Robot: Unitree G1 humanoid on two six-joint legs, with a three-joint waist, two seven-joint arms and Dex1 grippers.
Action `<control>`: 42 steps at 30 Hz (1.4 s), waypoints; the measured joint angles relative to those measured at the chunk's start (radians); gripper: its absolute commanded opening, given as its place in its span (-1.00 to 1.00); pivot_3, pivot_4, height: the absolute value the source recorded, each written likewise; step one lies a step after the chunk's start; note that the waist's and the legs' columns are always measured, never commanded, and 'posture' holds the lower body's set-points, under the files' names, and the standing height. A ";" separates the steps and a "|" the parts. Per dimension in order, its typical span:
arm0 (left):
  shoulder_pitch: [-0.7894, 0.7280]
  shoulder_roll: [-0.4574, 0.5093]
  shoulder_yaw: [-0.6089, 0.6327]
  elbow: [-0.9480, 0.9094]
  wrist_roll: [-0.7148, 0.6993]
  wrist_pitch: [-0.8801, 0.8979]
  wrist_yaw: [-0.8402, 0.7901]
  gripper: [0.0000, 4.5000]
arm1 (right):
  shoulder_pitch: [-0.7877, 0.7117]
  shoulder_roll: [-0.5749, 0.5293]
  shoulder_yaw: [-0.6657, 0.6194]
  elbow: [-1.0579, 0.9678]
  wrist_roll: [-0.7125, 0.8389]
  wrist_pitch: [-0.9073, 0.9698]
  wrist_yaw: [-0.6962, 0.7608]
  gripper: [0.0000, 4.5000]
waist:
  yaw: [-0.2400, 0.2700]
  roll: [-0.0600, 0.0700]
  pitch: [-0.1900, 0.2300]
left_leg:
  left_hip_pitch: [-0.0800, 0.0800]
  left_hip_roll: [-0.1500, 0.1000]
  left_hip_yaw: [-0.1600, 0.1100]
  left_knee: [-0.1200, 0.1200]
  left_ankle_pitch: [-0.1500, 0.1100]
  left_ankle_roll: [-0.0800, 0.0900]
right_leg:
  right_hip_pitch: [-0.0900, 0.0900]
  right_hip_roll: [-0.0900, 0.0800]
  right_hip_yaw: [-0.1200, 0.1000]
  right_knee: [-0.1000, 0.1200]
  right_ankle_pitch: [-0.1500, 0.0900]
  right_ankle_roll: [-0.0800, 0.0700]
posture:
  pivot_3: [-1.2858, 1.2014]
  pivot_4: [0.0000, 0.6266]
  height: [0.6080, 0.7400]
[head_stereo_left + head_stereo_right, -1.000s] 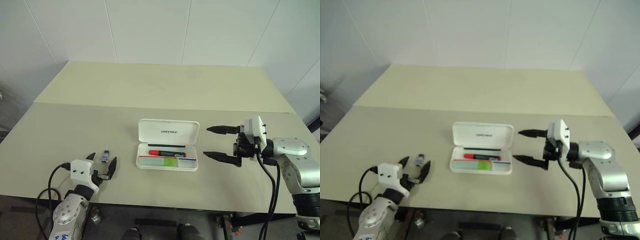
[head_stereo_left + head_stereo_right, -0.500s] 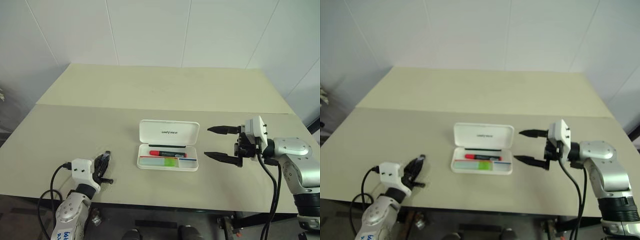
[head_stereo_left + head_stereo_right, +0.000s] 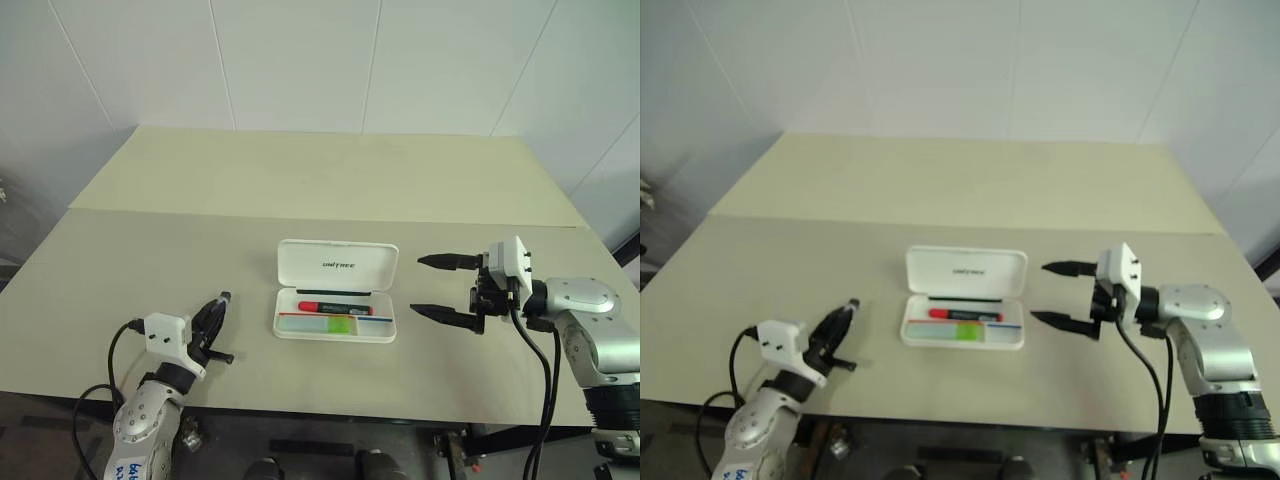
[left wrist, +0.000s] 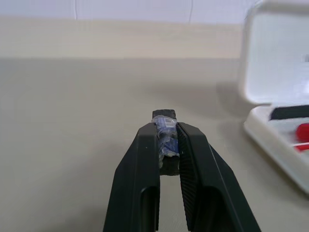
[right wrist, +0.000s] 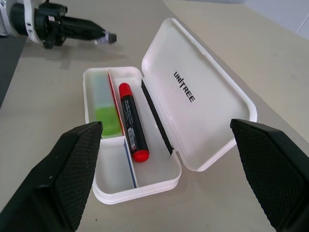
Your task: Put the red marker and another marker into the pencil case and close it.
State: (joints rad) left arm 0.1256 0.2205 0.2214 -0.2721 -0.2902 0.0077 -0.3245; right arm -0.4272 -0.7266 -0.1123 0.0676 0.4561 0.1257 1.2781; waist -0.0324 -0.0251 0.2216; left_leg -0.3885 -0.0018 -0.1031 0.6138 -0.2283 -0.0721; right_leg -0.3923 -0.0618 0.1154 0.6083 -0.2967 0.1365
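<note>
Pencil case [image 3: 337, 290] sits open at desk [image 3: 300, 180] centre, lid standing at its 12 o'clock edge. Red marker [image 5: 133, 128] and the pale green highlighter [image 5: 105, 110] both lie inside the tray, side by side; packing the left gripper's object and closing appear left.

Left gripper [image 4: 168, 145], at 9 o'clock of the case and well apart from it: jaws pressed together, pinching a small purple-grey object [image 4: 166, 137]. Right gripper [image 3: 433, 286], just beside the case at 3 o'clock: jaws spread wide, holding nothing.

Risks (judgement): the spread jaws could shove the light case sideways instead of folding the lid. The small object is part of the task; set down badly in the tray, it could block the lid.

Right wrist view shows the tray contents clearly. Left wrist view shows the pinch itself, which the head views barely resolve.
</note>
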 measured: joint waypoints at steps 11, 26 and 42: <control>0.007 0.147 -0.018 -0.002 -0.022 -0.117 -0.229 -0.88 | -0.014 -0.001 -0.003 0.078 -0.008 -0.074 0.039 1.00 | 0.001 0.000 0.000 | 0.000 0.000 0.000 -0.001 0.000 0.001 | 0.000 0.000 0.000 -0.002 0.000 0.000 | 0.03 -0.52 1.00; -0.317 0.280 -0.184 0.027 -0.138 0.026 -0.536 -0.88 | 0.096 -0.079 -0.099 0.090 0.064 -0.061 0.117 1.00 | 0.002 0.000 0.000 | 0.000 0.000 0.000 -0.001 -0.001 0.001 | 0.000 0.000 0.000 -0.001 0.000 0.000 | 0.03 -0.52 1.00; -0.578 0.223 -0.372 0.225 -0.100 0.112 -0.681 -0.88 | 0.277 -0.082 -0.179 -0.027 0.065 -0.071 0.020 1.00 | 0.001 0.000 0.000 | -0.001 0.000 0.000 -0.001 -0.001 0.001 | 0.000 0.000 0.000 -0.001 0.006 0.011 | 0.03 -0.52 1.00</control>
State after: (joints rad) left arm -0.4528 0.4434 -0.1503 -0.0474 -0.3903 0.1194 -1.0057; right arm -0.1506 -0.8083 -0.2910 0.0401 0.5211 0.0545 1.2985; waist -0.0310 -0.0250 0.2217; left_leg -0.3893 -0.0016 -0.1028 0.6128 -0.2289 -0.0713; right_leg -0.3928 -0.0614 0.1156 0.6071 -0.2911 0.1479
